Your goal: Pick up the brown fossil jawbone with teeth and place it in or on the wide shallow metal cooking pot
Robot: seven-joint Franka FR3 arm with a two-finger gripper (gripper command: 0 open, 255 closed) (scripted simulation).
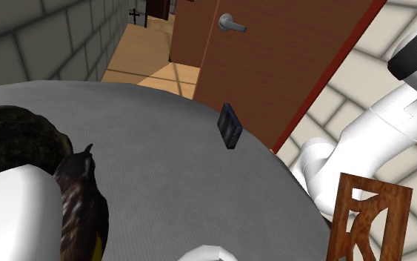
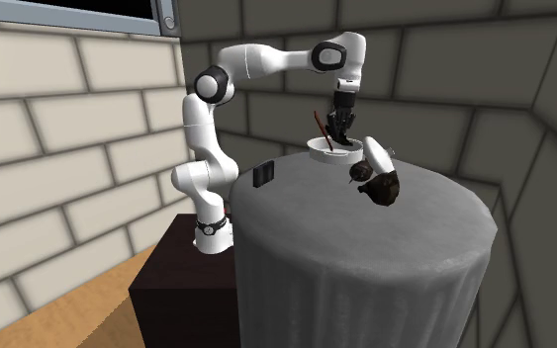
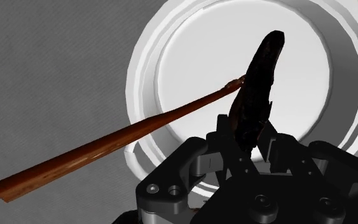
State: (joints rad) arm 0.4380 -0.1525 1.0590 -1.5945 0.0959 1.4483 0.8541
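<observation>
The end effector [image 3: 248, 137] clasps the dark brown jawbone [image 3: 261, 73] by its near end, above the white pot [image 3: 143, 70]. It looks stiff, light and perhaps brittle; the thick middle would give a safer hold.

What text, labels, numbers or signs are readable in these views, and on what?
None: no readable word, label, brand, number or sign in any view.
small dark slab: no marking can be made out.
door: plain, with no sign on it.
white pot, and dark jawbone clasped in the tool: unmarked.
</observation>
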